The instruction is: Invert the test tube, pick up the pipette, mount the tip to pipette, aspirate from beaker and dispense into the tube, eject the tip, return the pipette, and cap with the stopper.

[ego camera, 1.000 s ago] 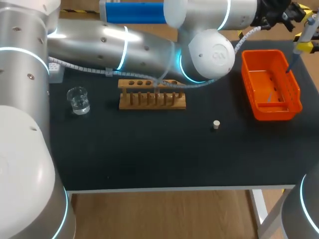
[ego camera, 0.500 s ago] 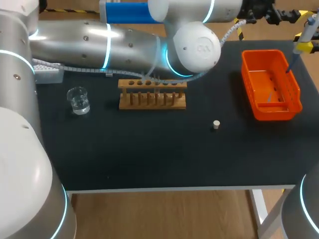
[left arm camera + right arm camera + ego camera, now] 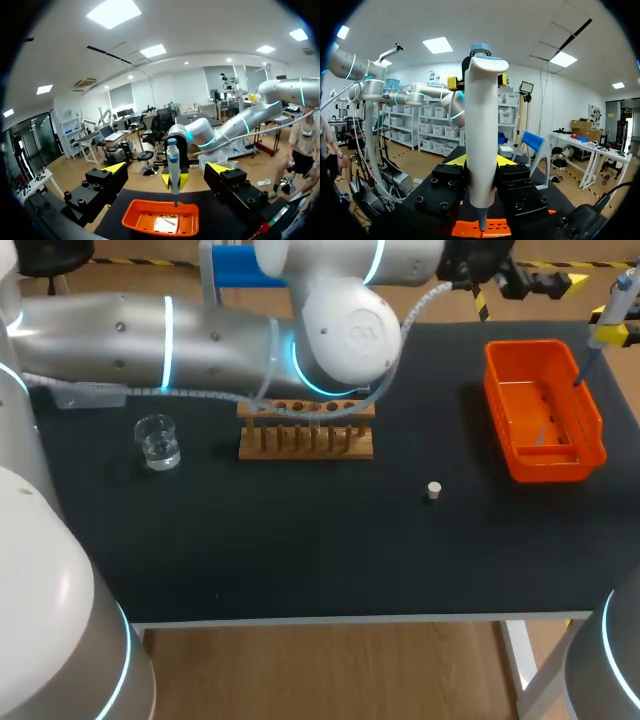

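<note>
One beaker (image 3: pixel 157 440) of clear liquid.

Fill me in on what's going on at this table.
The right gripper is shut on the pipette, holding it upright over the orange bin at the table's right side. The left arm stretches across the back of the table, with the left gripper open and facing the pipette across the bin. The beaker, wooden rack and stopper sit apart on the table.
</note>
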{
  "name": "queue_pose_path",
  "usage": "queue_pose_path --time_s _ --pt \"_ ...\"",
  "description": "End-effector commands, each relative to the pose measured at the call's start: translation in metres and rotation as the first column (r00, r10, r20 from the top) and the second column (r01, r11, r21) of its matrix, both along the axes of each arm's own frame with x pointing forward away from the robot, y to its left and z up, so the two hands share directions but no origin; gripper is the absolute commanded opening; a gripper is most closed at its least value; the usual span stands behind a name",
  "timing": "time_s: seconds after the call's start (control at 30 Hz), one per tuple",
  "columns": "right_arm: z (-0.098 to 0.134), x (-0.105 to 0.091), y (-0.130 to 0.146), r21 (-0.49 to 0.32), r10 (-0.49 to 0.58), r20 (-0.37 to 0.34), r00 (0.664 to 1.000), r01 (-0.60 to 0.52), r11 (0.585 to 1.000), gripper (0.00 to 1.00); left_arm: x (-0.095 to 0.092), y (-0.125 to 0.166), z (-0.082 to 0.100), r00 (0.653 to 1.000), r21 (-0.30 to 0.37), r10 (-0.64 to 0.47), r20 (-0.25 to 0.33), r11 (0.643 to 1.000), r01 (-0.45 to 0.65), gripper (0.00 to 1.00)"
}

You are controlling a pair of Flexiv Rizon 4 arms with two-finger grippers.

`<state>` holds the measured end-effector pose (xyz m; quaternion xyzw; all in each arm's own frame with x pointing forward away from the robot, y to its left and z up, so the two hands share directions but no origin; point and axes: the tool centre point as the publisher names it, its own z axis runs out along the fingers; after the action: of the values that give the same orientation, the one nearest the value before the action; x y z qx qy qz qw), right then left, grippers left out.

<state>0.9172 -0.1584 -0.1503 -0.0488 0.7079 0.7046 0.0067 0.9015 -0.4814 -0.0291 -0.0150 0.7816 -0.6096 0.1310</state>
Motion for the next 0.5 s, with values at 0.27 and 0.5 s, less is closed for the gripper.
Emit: queue_pose_path --time_s 0.27,0.5 --pt "0.001 0.000 -0.001 -0.003 0.003 0.000 1.000 -0.003 1.000 0.00 -0.019 0.045 -0.010 0.883 -0.075 -0.464 -0.076 0.885 0.459 1.00" --pt "0.001 0.000 -0.001 -0.003 0.003 0.000 1.000 -0.003 1.000 0.00 -0.033 0.069 -0.017 0.888 -0.087 -0.451 -0.088 0.892 0.444 1.00"
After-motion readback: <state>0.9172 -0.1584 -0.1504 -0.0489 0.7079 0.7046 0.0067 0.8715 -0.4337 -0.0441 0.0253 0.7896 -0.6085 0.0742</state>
